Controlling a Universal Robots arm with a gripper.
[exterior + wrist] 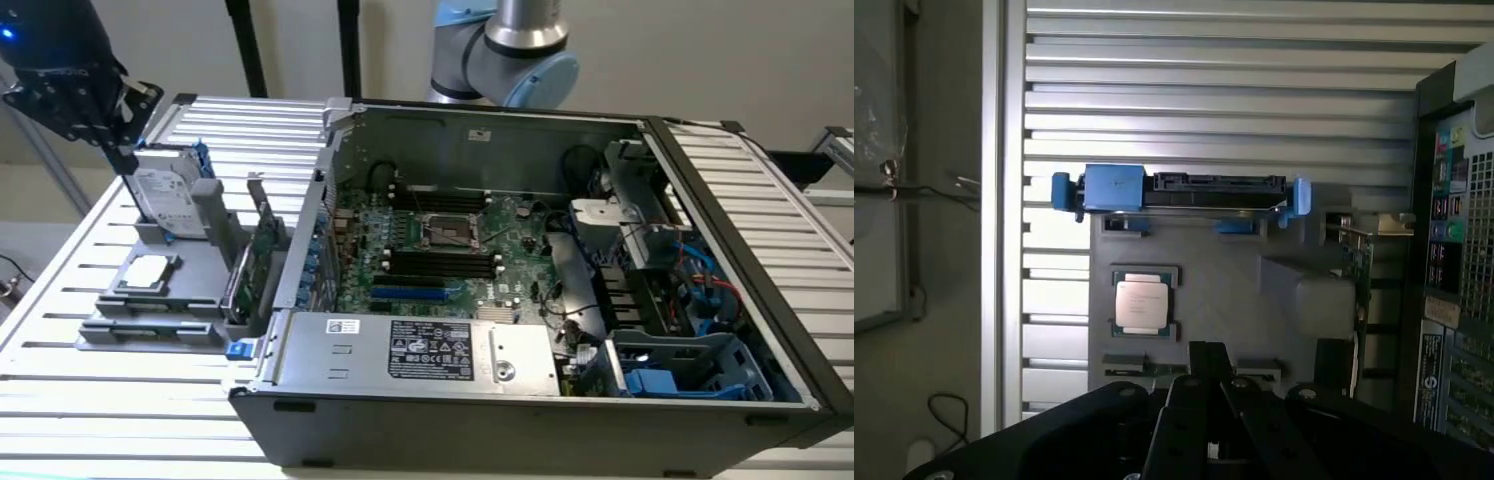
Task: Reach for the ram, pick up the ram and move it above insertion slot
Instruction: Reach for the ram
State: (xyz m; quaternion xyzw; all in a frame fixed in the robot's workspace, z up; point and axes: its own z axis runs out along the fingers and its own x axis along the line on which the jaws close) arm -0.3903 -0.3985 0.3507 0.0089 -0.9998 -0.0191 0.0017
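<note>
Gripper (123, 148) hung well apart from the case (534, 425), off to the exterior view's left. Fingers (1201, 378) were pressed together, holding nothing. Ram (244, 283) stood on edge in the gray fixture (147, 330) just beside the case. Insertion slot (434, 265) sat inside the case.

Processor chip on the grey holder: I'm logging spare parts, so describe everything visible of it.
The processor chip is square, with a silver metal lid over a green board edge. It lies flat, lid up, seated in a pocket of the grey holder, outside the computer case, near the upright hard drive. Only the holder touches it.
</note>
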